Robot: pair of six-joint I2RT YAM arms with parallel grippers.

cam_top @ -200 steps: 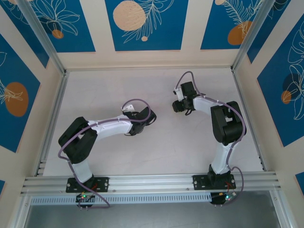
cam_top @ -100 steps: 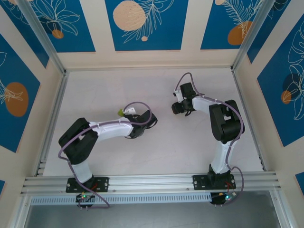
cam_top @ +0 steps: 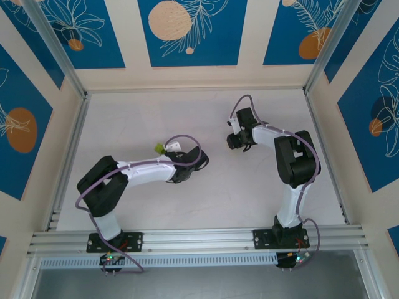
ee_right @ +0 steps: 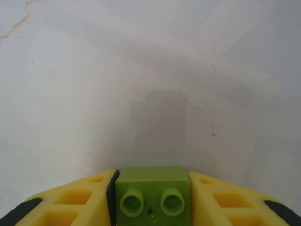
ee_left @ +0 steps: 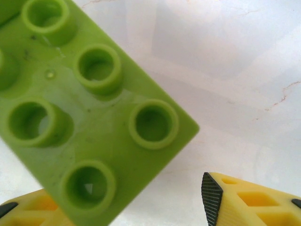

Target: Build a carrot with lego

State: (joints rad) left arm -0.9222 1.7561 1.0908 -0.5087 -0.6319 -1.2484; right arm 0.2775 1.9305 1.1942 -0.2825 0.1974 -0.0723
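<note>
A big lime-green lego brick (ee_left: 89,117) lies studs-up and slanted across the left of the left wrist view. It covers part of my left finger, while the right finger (ee_left: 244,202) stands well clear of it. My left gripper (ee_left: 113,207) is open. From above, a bit of lime green (cam_top: 159,148) peeks out beside the left wrist, with the left gripper (cam_top: 194,163) at mid-table. My right gripper (ee_right: 153,188) is shut on a small lime-green lego brick (ee_right: 153,195) with two studs showing, held just above the table. From above, the right gripper (cam_top: 234,141) sits right of centre. The orange brick and the carrot are hidden.
The white tabletop (cam_top: 156,118) is ringed by patterned blue and cream walls. Aluminium rails run along the left side (cam_top: 68,156) and the near edge (cam_top: 199,237). Both arm bases stand on the near rail.
My left arm has shifted a little right and toward the near edge, uncovering a bit of lime green beside its wrist. The right arm has barely moved.
</note>
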